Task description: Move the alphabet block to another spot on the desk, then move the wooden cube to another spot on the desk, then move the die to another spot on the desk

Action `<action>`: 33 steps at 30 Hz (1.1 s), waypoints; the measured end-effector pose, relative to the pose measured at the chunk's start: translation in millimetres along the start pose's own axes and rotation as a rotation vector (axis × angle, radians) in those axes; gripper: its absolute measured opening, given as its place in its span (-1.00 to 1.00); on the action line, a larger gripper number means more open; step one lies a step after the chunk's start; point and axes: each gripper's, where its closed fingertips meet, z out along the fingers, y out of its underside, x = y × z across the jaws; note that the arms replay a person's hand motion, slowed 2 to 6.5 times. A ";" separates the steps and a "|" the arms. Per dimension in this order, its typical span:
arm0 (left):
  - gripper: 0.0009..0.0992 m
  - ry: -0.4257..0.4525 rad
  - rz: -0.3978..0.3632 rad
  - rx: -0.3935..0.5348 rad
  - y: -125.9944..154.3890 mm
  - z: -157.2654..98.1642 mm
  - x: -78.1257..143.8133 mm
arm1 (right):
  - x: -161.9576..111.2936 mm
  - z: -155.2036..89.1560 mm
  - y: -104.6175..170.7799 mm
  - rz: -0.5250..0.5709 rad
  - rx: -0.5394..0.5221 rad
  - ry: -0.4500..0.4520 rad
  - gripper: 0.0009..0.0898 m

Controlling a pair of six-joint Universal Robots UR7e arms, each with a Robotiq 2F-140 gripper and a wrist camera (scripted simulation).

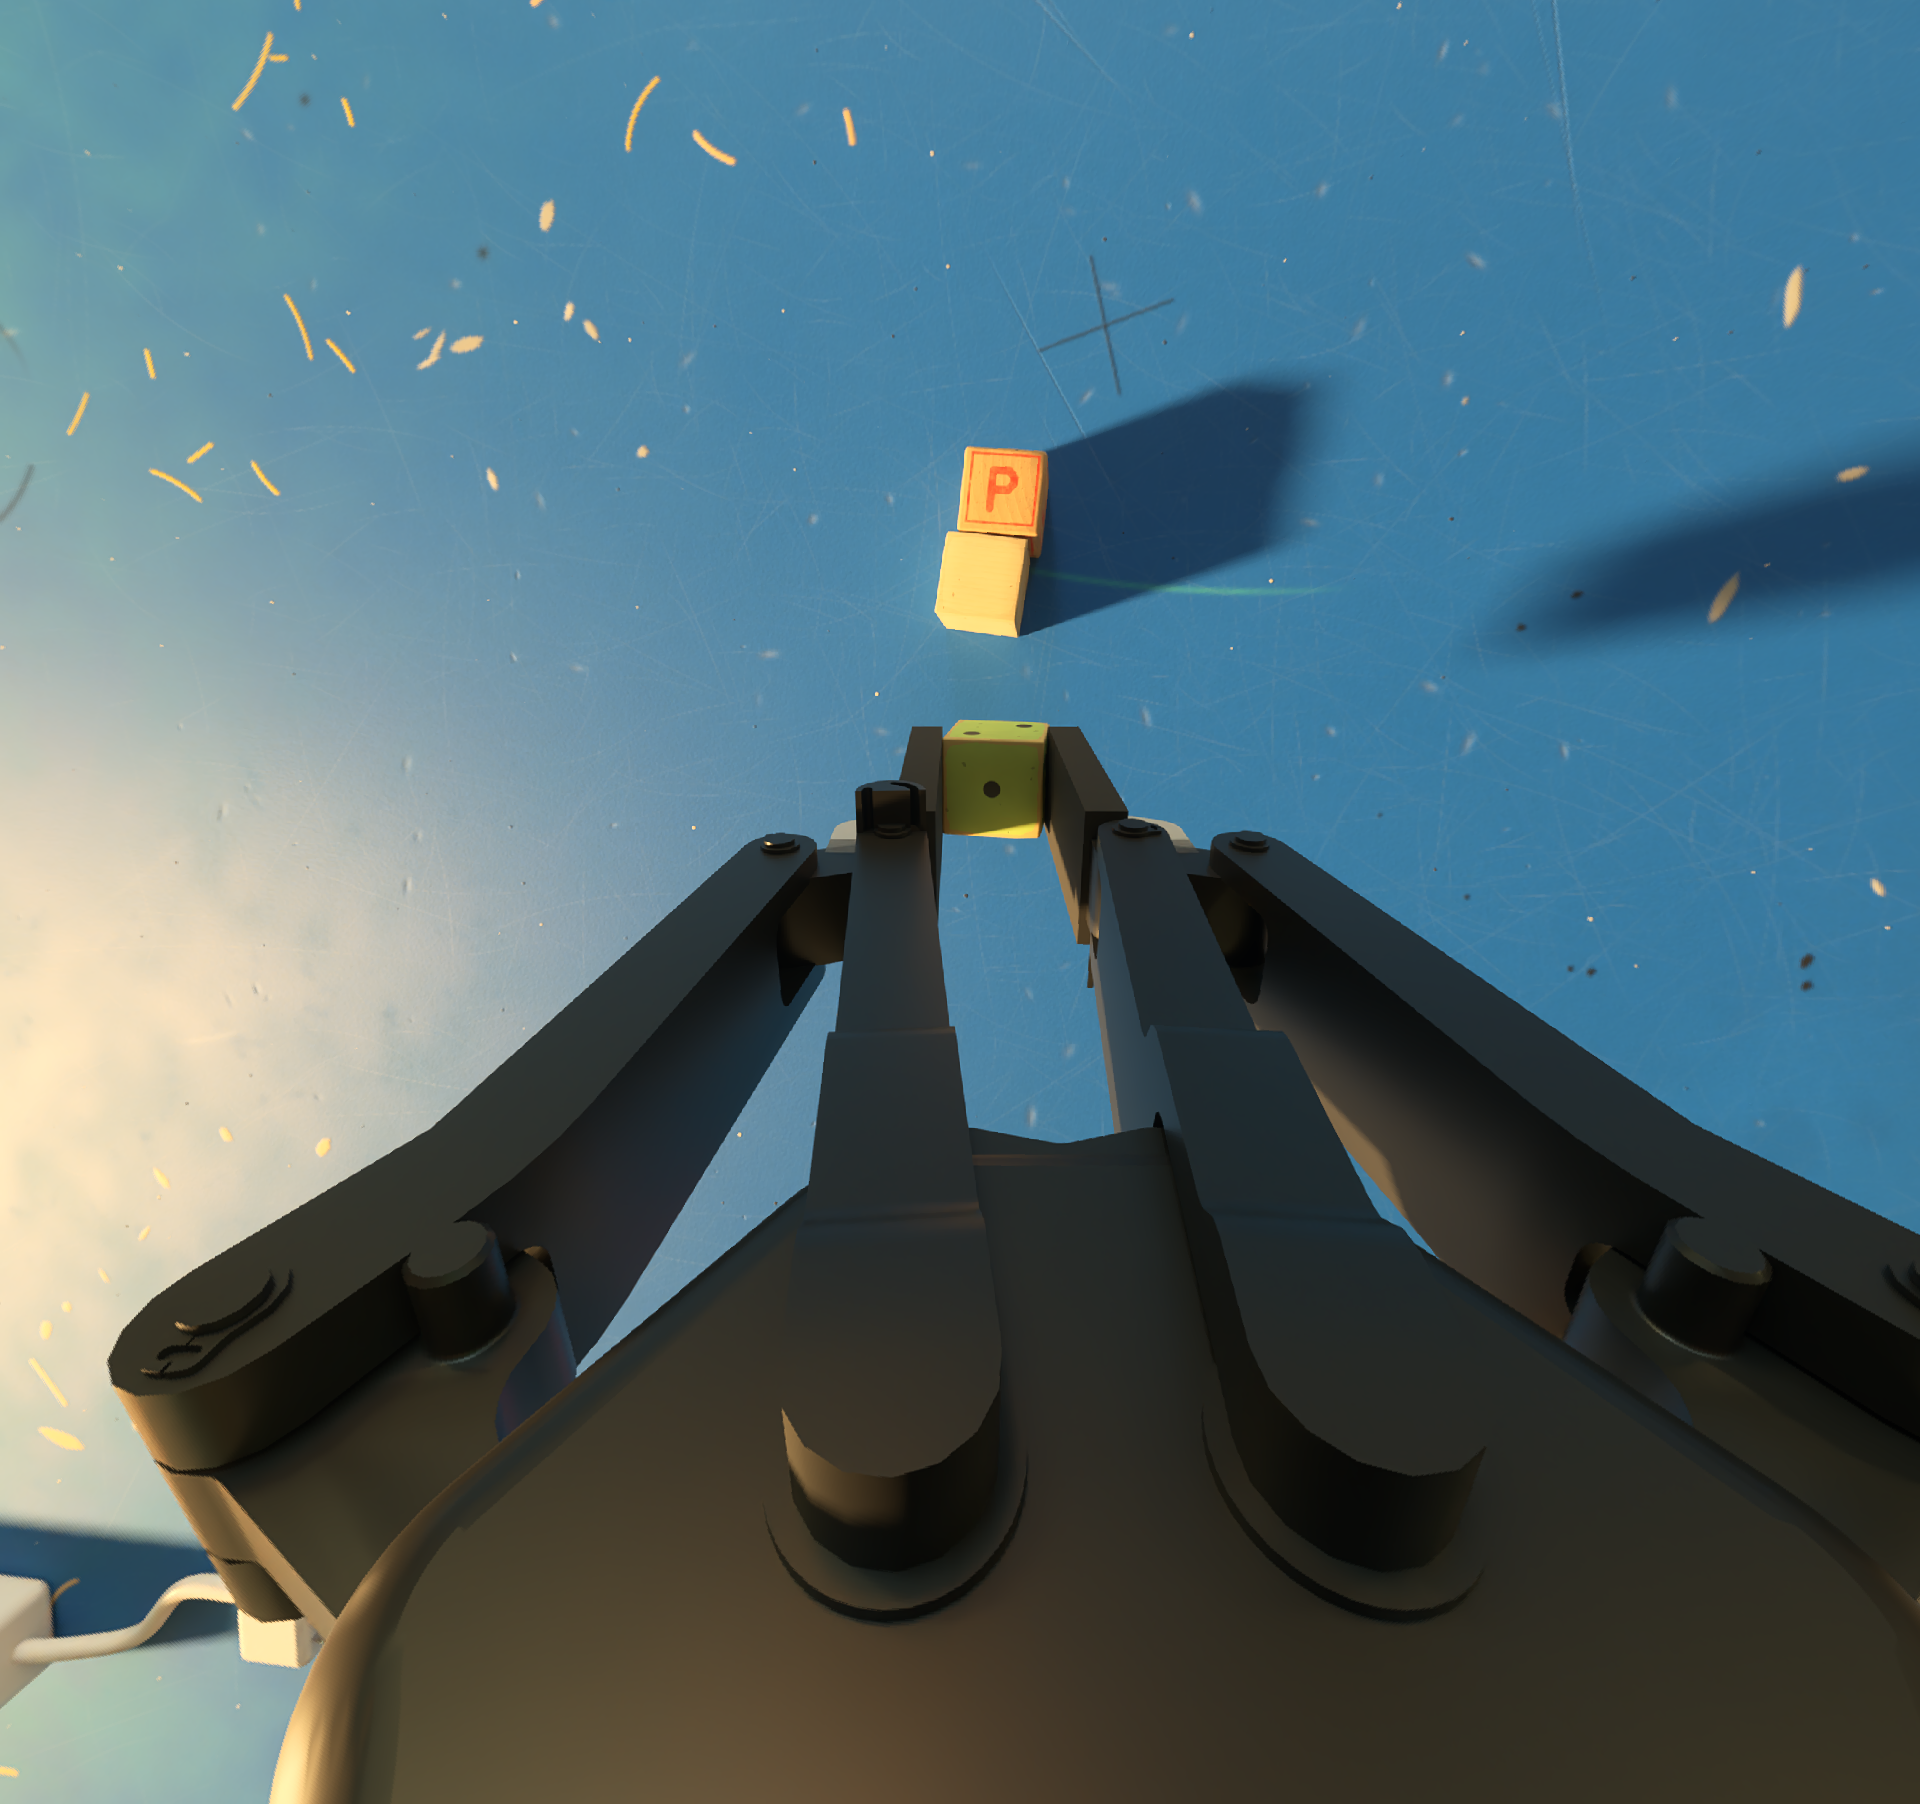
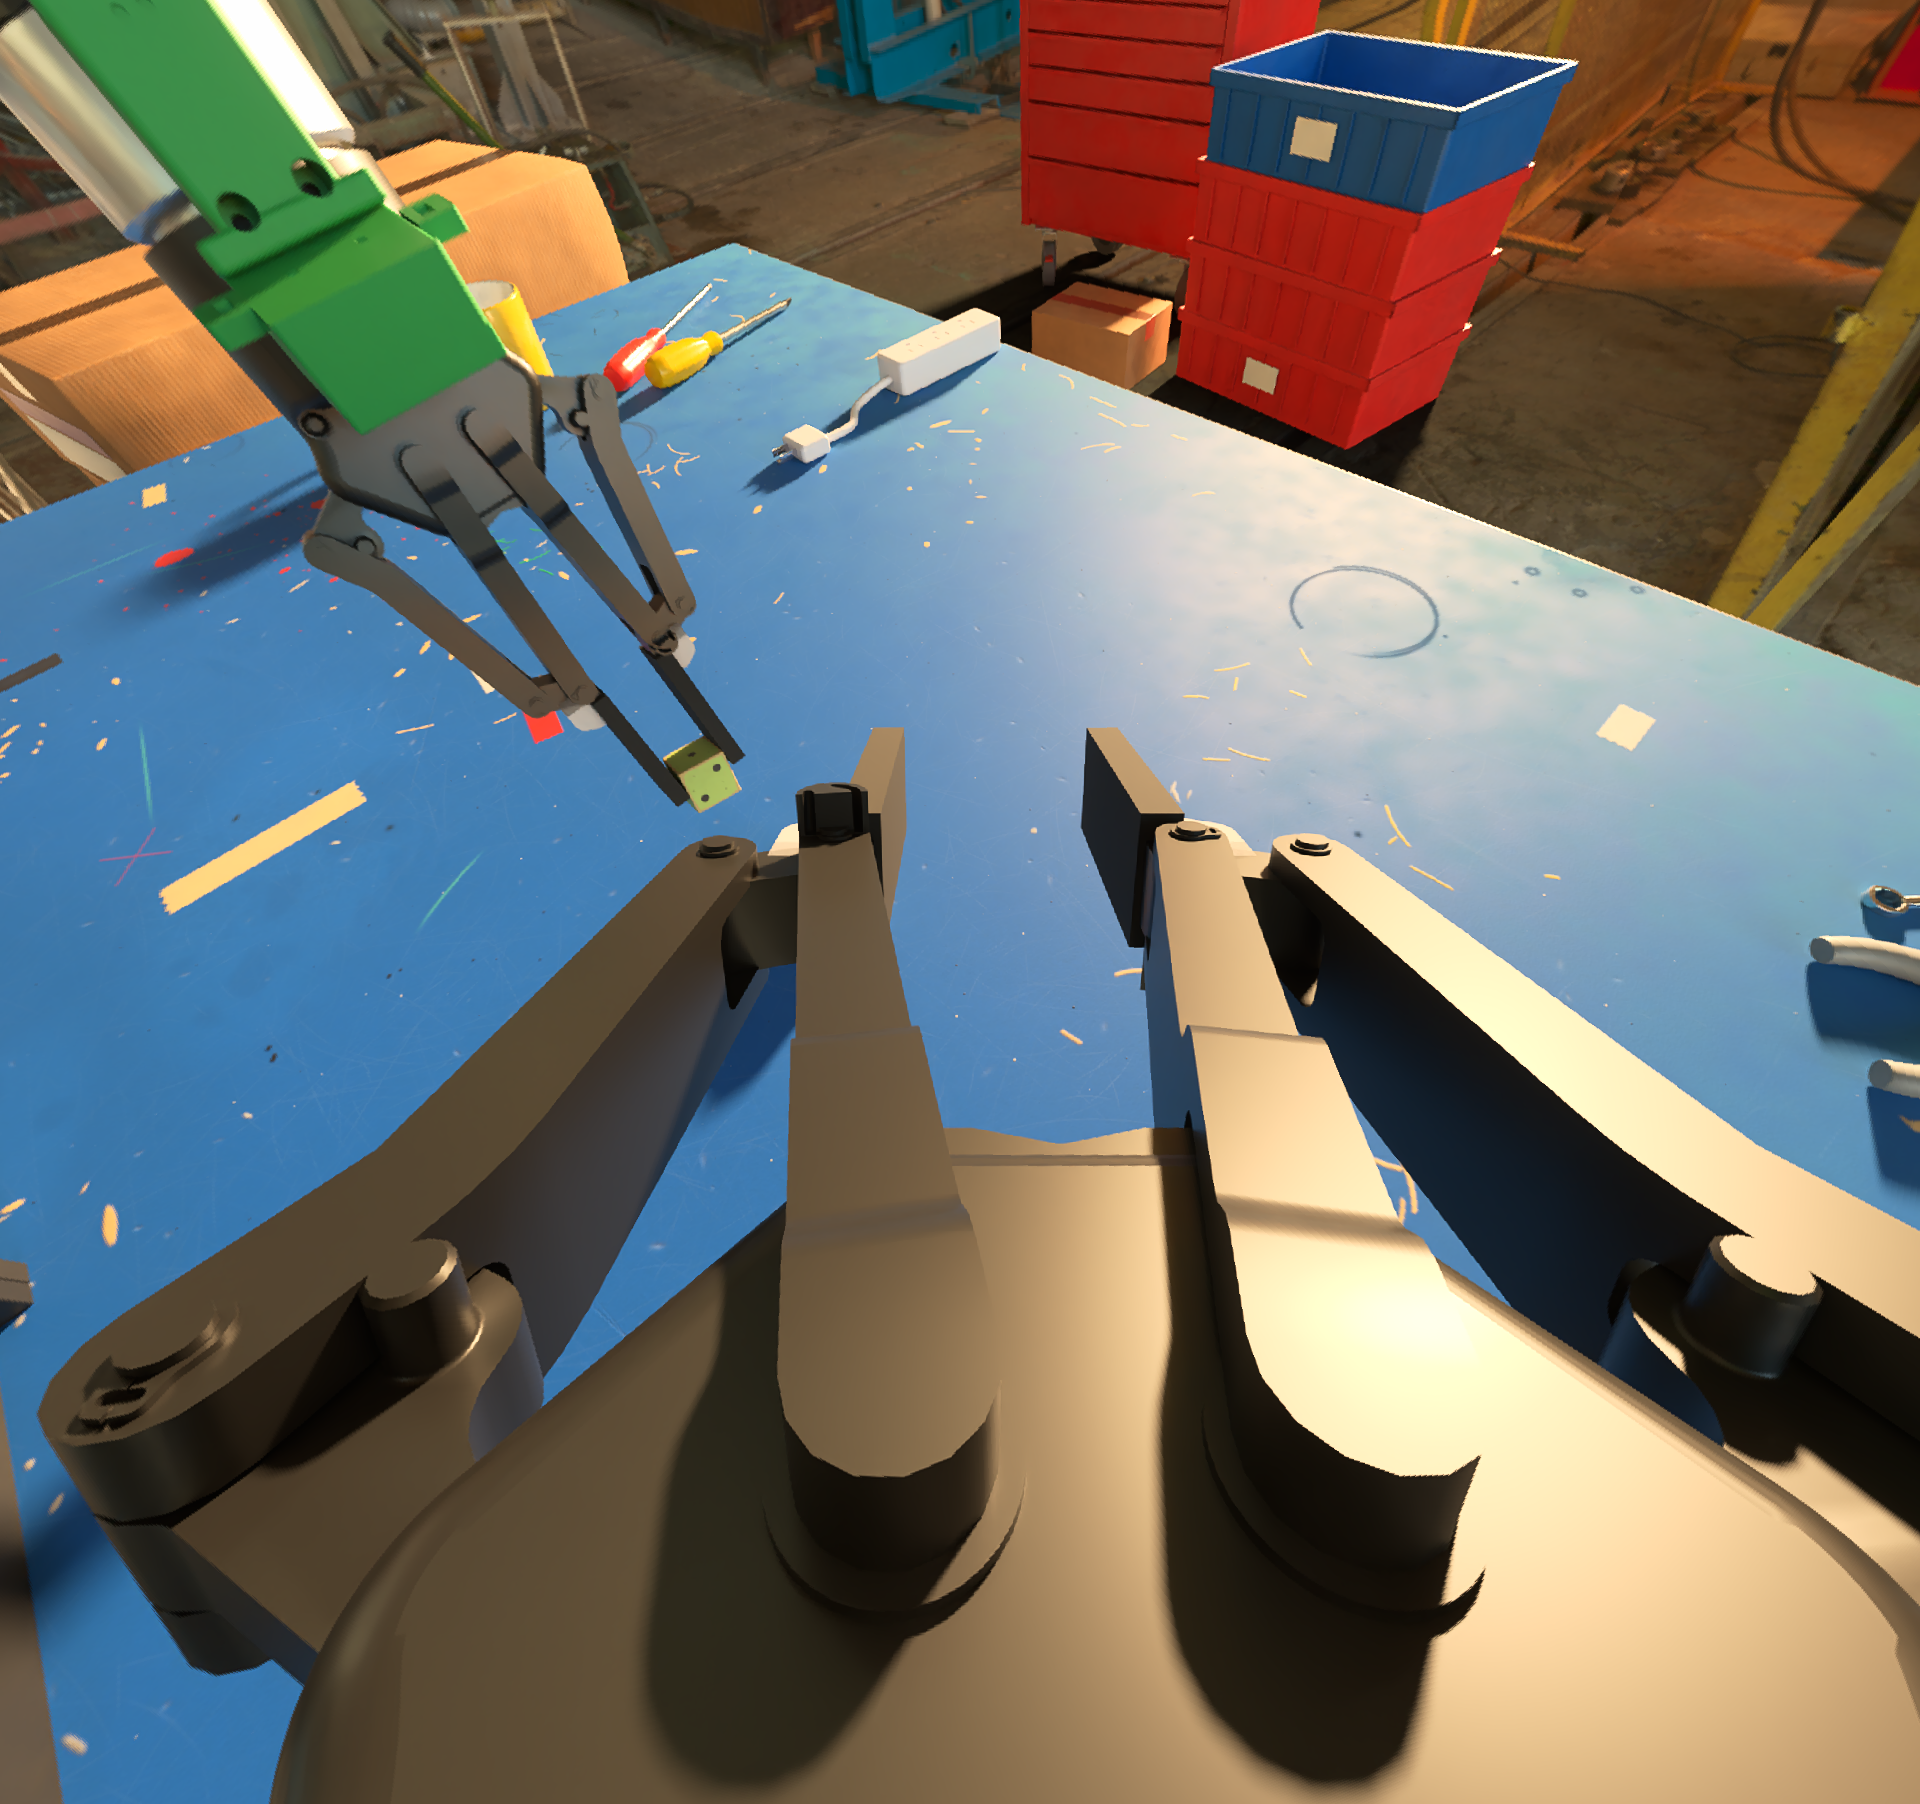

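The left gripper [image 1: 994,775] has its jaws clamped on the yellow-green die [image 1: 992,780], one finger flat against each side, and from the right wrist view the die [image 2: 704,773] hangs clear above the blue desk [image 2: 1039,559]. Just ahead of it in the left wrist view sits the plain wooden cube [image 1: 981,582], with the orange alphabet block [image 1: 1002,490] touching its far side; both rest on the desk, casting a long shadow to the right. Nothing lies between the die and those two blocks.

The right gripper [image 2: 992,783] hovers nearby with its jaws apart and holding nothing, some way from the left gripper's fingertips.

Around the far edge of the desk lie two screwdrivers [image 2: 686,341], one red-handled and one yellow-handled, and a white power strip [image 2: 938,348] with its cord and plug. Wood shavings are scattered across the surface. Beyond the desk stand stacked red crates [image 2: 1340,300] topped by a blue bin [image 2: 1382,123], and a cardboard box [image 2: 1101,331] on the floor.
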 end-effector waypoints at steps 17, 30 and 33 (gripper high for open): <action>-0.47 -0.005 0.026 -0.083 2.7 34.8 -3.0 | -2.9 -9.7 -3.8 -0.015 0.028 -0.003 0.02; -0.47 0.013 0.025 -0.104 1.4 44.8 -3.6 | -1.7 -14.1 -5.2 -0.008 0.046 -0.007 0.02; -0.47 0.012 0.026 -0.110 1.2 46.2 -4.5 | -0.9 -14.6 -4.8 -0.006 0.045 -0.006 0.02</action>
